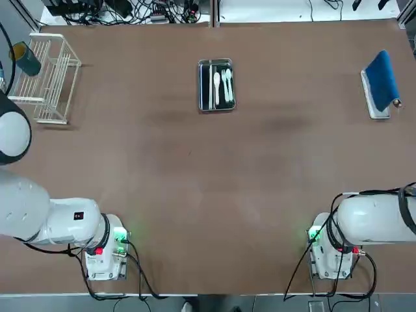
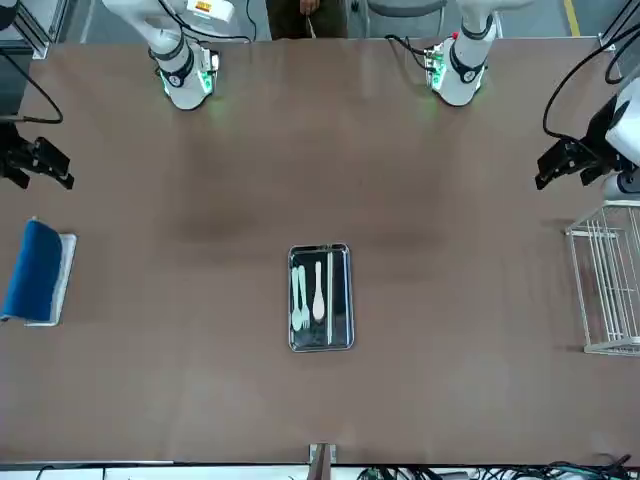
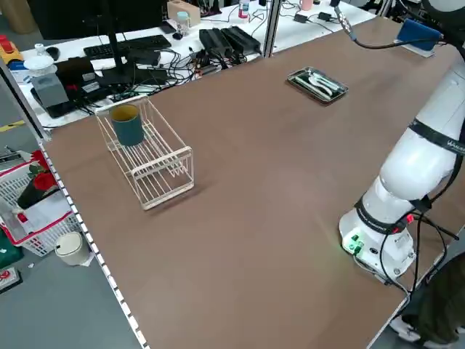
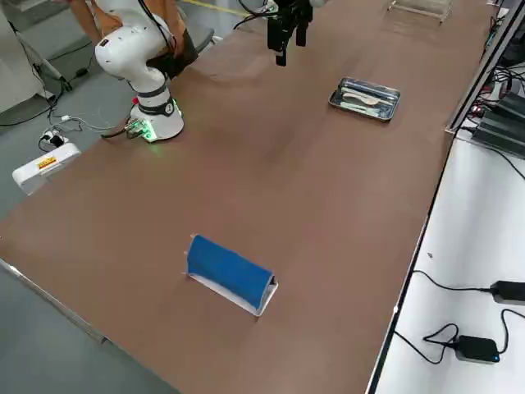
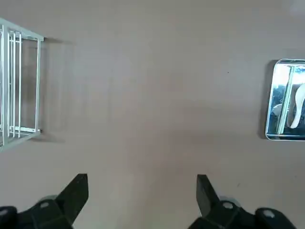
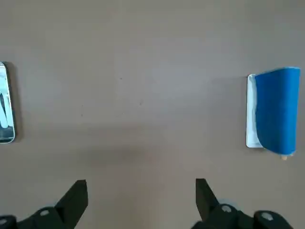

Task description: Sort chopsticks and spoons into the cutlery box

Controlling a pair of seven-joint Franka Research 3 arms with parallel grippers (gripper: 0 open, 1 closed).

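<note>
Both my grippers, left gripper [image 5: 142,200] and right gripper [image 6: 141,202], hang wide open, holding nothing, at opposite table sides. Toward the far edge's middle, one shiny metal cutlery box [image 1: 216,107] holds two pale spoons [image 1: 222,86] and a fork beside bamboo chopsticks [image 1: 208,84].

White arms [image 1: 39,218], black jaws, green-lit bases [image 1: 120,235]

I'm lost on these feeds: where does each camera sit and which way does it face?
Top: overhead; both arm bases at bottom, cutlery box far-centre.
Front: across the table, facing the bases; box central.
Left side: raised, over wire rack; one arm.
Right side: raised, over blue item; one arm.
Left wrist: open left gripper, rack, box.
Right wrist: open right gripper, blue item.
All show the box.
</note>
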